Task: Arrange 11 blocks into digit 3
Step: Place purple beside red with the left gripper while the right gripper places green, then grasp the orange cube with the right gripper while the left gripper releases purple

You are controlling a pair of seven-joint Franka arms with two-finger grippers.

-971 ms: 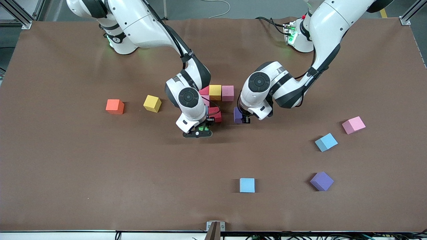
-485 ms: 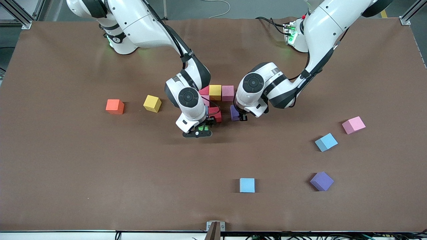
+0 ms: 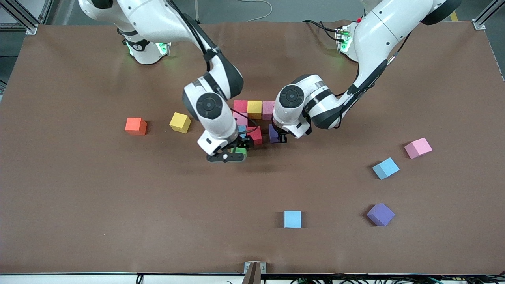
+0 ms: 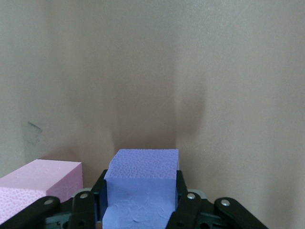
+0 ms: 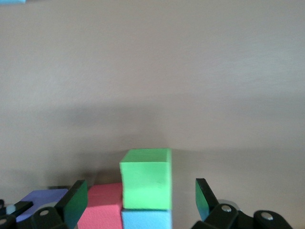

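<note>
My left gripper point(image 3: 277, 136) point(image 4: 140, 198) is shut on a purple block point(image 3: 273, 133) point(image 4: 141, 183), low beside a red block point(image 3: 256, 135) in the group of blocks. That group also holds a red block point(image 3: 240, 105), a yellow block point(image 3: 254, 109) and a pink block point(image 3: 268, 109) in a row, another pink block point(image 3: 239, 118) point(image 4: 38, 187) and a blue block point(image 3: 242, 129). My right gripper point(image 3: 235, 153) point(image 5: 140, 199) stands open above a green block point(image 3: 240, 150) point(image 5: 146, 177), its fingers point(image 5: 76, 202) clear of it. The green block touches the blue block point(image 5: 145, 219) beside the red one point(image 5: 101, 206).
Loose blocks lie around: an orange block point(image 3: 135, 126) and a yellow block point(image 3: 180, 122) toward the right arm's end; a pink block point(image 3: 418, 148), a blue block point(image 3: 386, 168) and a purple block point(image 3: 380, 214) toward the left arm's end; a blue block point(image 3: 292, 219) near the front edge.
My right gripper has opened and let go of the green block, its wrist shifting toward the right arm's end. My left gripper carried the purple block closer to the red block.
</note>
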